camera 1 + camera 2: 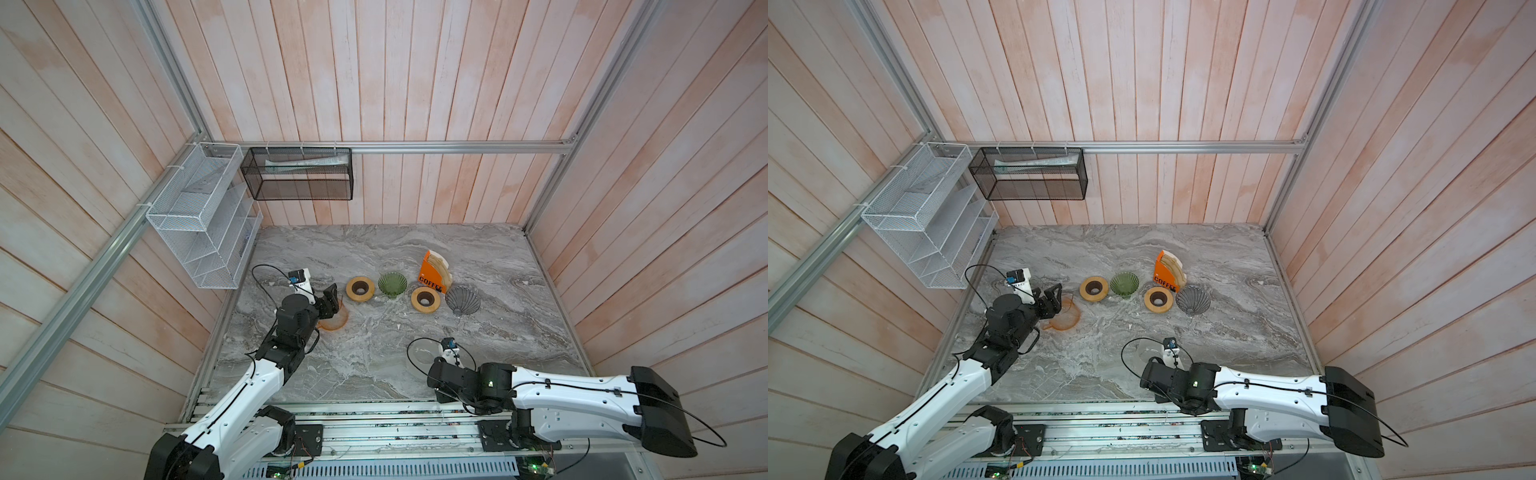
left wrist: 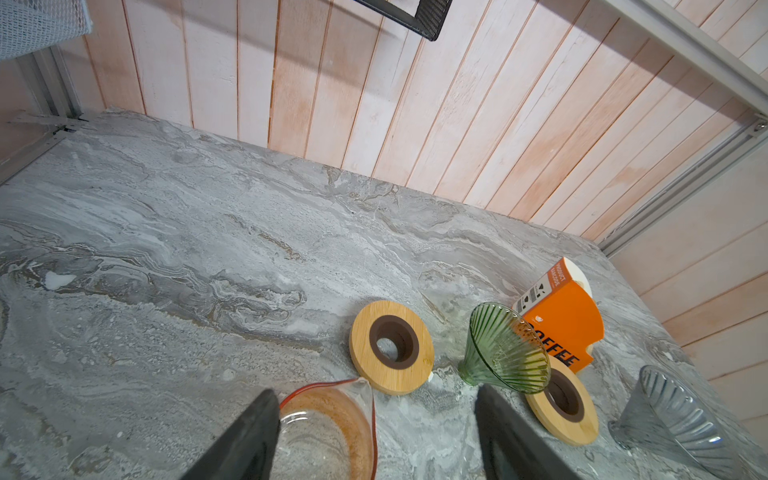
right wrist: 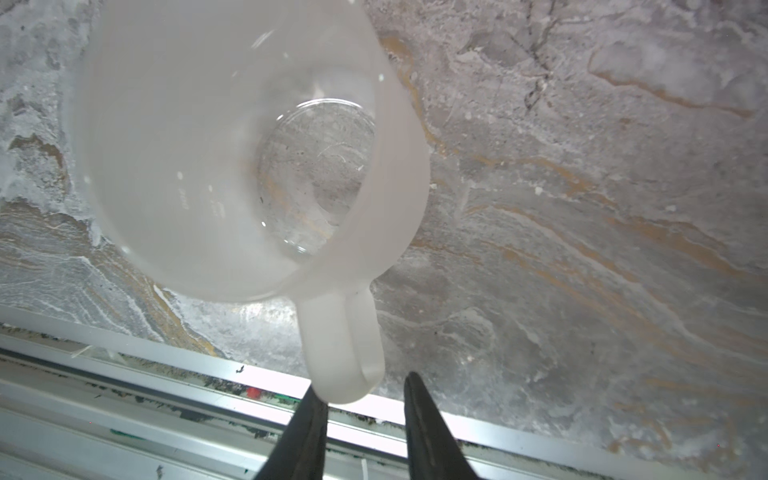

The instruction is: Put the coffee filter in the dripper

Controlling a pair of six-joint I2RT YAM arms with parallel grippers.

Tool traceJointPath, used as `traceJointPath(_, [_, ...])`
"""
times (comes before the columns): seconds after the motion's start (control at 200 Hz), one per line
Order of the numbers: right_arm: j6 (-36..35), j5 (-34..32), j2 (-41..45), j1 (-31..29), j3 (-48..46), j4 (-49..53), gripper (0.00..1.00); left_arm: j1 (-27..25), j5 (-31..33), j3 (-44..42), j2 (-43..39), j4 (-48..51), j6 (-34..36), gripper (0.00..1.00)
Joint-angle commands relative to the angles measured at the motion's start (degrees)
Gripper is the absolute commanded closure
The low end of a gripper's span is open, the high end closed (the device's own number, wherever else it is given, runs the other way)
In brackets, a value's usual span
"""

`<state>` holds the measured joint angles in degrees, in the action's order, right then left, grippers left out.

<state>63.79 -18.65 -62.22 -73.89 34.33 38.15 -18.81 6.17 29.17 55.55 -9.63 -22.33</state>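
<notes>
Well, my left jaws stand wide apart above the amber carafe [image 2: 328, 428]. My right jaws are parted at the handle of the frosted cup [image 3: 187, 166], not pinching it. Farther back on the worktop [image 1: 374, 353], the coffee filters [image 1: 441, 262] sit in the orange holder [image 1: 428, 273], just to the right of the green dripper [image 1: 392, 284].

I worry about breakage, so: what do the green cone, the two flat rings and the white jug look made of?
Green cone: probably glass, see-through and glossy, with ribs that catch the light.
Rings: pale wood, perhaps bamboo, matte with a faint grain.
White jug: frosted glass or plastic, I cannot tell which; the walls are milky and the clear bottom shows the tabletop through it.
</notes>
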Motion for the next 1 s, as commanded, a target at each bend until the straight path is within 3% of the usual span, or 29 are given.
traceJointPath(0.0, [1.69,-2.44,1.45,1.63,0.7,4.35,0.67,-0.18,-0.29,0.63,0.08,0.11,-0.48,0.24])
traceJointPath(0.49, [-4.79,-2.5,3.16,10.78,0.97,3.4,0.69,-0.27,-0.8,1.33,-0.3,1.02,-0.32,0.24])
traceJointPath(0.995, [-11.51,-4.1,1.76,15.49,0.83,-0.42,0.69,-0.53,-1.01,1.9,0.1,1.48,0.1,0.24])
